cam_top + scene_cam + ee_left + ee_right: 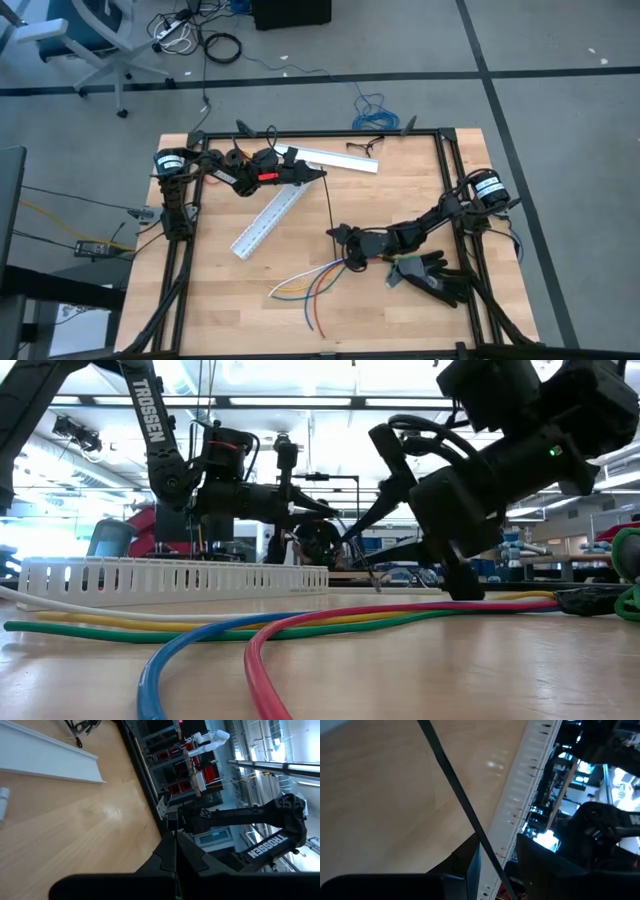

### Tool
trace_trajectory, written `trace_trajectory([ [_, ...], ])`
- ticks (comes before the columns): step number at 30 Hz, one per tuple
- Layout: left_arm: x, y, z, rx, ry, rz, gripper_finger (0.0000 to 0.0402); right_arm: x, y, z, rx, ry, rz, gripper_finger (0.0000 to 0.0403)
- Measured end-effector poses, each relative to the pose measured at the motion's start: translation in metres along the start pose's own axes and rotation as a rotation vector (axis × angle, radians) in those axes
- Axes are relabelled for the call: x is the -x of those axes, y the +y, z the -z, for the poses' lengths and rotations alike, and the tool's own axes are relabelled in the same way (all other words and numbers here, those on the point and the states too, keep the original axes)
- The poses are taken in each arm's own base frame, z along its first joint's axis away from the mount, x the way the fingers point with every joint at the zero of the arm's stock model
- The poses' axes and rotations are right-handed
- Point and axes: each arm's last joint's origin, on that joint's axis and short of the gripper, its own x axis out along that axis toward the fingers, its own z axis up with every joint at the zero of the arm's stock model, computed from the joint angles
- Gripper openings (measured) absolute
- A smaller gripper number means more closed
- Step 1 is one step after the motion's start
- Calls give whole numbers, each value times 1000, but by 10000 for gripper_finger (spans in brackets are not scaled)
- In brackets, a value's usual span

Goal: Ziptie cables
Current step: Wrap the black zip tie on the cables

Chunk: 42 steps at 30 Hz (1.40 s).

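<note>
The ziptie (331, 205) is a very thin, straight black strap stretched in a line between the two arms, above the wooden counter (400, 200). Its far end sits at the left tool (322, 175), whose fingers are pressed fully together on the strap's tip. Its near end runs down to the right tool (340, 236); from that arm's wrist the strap (462, 802) crosses the wood as a flat dark band and passes between the partly closed fingers.

The cables (310, 282) lie loose on the counter just beside the right tool, on the near side, fanning out from a gathered end into separate blue, red, orange-yellow and white strands. From counter level they (260, 630) curve across the wood as thick coloured lines, a green one among them.

A white slotted duct and a smooth white strip lie near the left arm. A black glove (432, 275) rests by the right arm.
</note>
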Motion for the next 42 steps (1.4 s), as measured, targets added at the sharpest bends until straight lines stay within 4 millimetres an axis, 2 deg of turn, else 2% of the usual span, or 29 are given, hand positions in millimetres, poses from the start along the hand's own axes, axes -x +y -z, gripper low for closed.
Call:
trace_trajectory([
  [12, 3, 3, -9, -1, -16, 0, 1, 10, 5, -16, -5, -65, -29, 108],
  [15, 5, 5, -13, -1, -3, 6, 1, 12, 6, -19, -37, -45, -27, 89],
  [23, 7, 6, -17, 0, -5, 6, 1, 14, 7, -19, -147, 10, -22, 8],
  [30, 7, 6, -16, -59, -2, 11, 1, 14, 7, -20, -192, -9, -24, 1],
  [35, 3, -4, -9, -254, -7, 84, 1, 10, 2, -12, -419, -33, -18, 1],
  [39, -3, -16, 8, -469, 22, 159, 1, 6, -17, 8, -856, -129, -37, 0],
  [42, -6, -23, 22, -617, 29, 196, 1, 2, -34, 32, -1138, -269, -99, 0],
])
